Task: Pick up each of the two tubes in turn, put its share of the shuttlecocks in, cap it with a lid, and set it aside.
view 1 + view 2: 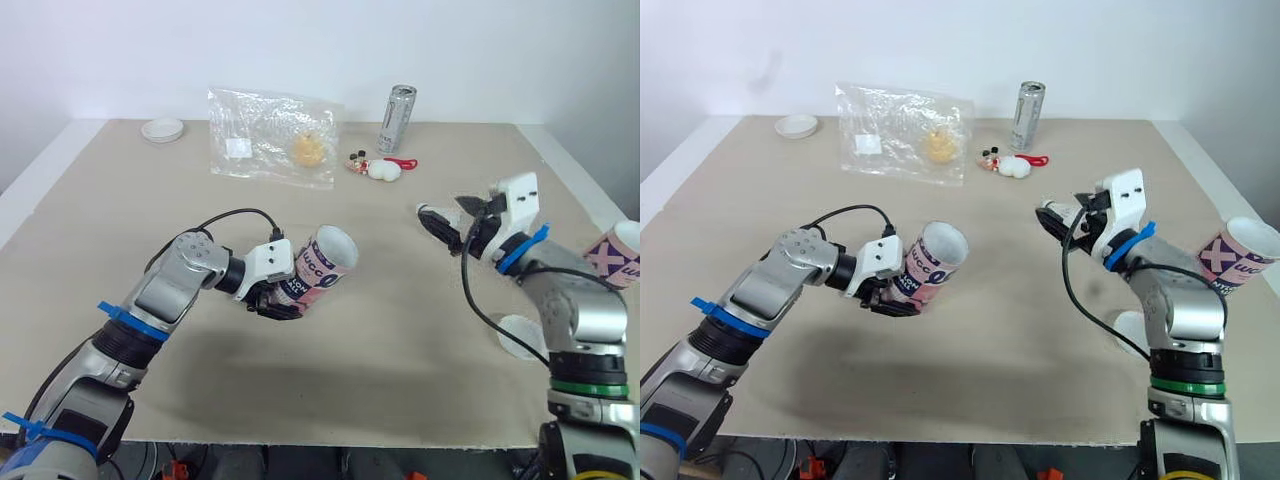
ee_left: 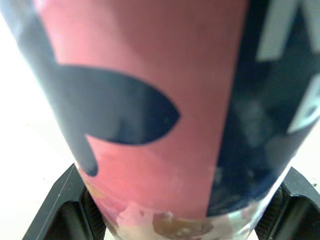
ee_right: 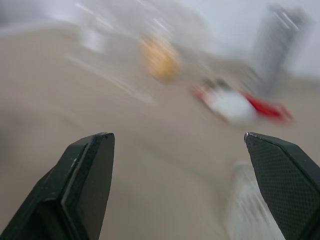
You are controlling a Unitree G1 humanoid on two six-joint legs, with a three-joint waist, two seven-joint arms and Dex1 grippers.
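The left gripper (image 1: 272, 303) pinches the pink tube (image 1: 326, 264) near its base, tilted over the near-left of the counter (image 1: 400, 380), so it could pivot or slip when the spread, empty right gripper (image 1: 458, 218) loads shuttlecocks.

Tilted tube (image 1: 322, 268), pink and navy: navy capitals, partly legible, reading roughly "UCC"; the rest unreadable. Second tube (image 1: 622, 255), at right: large navy "X" mark.
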